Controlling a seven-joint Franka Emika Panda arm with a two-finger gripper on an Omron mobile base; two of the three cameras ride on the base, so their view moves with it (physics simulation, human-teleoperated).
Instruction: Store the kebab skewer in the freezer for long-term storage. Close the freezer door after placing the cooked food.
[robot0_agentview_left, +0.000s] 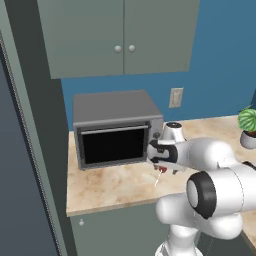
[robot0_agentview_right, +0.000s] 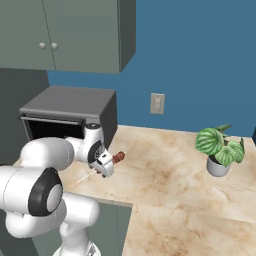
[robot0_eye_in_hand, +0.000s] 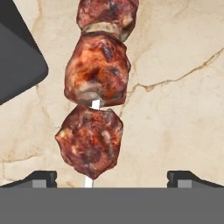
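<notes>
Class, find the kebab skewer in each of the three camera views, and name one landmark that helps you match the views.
Left base view: skewer just below the wrist, right of centre, on the counter before the toaster oven.
Right base view: skewer left of centre, beside the gripper.
Hand view: skewer runs up the middle, between the open jaws.
Shared landmark: the toaster oven, a dark corner at the hand view's left.

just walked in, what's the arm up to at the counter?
The arm is reaching down over the marble counter, in front of the toaster oven. Its gripper is open and lined up over the kebab skewer, which lies flat on the counter with meat chunks threaded on a pale stick. The fingers straddle the skewer's near end but nothing is gripped yet. A potted plant sits farther along the counter. So the skewer hasn't been picked up for the freezer.
</notes>
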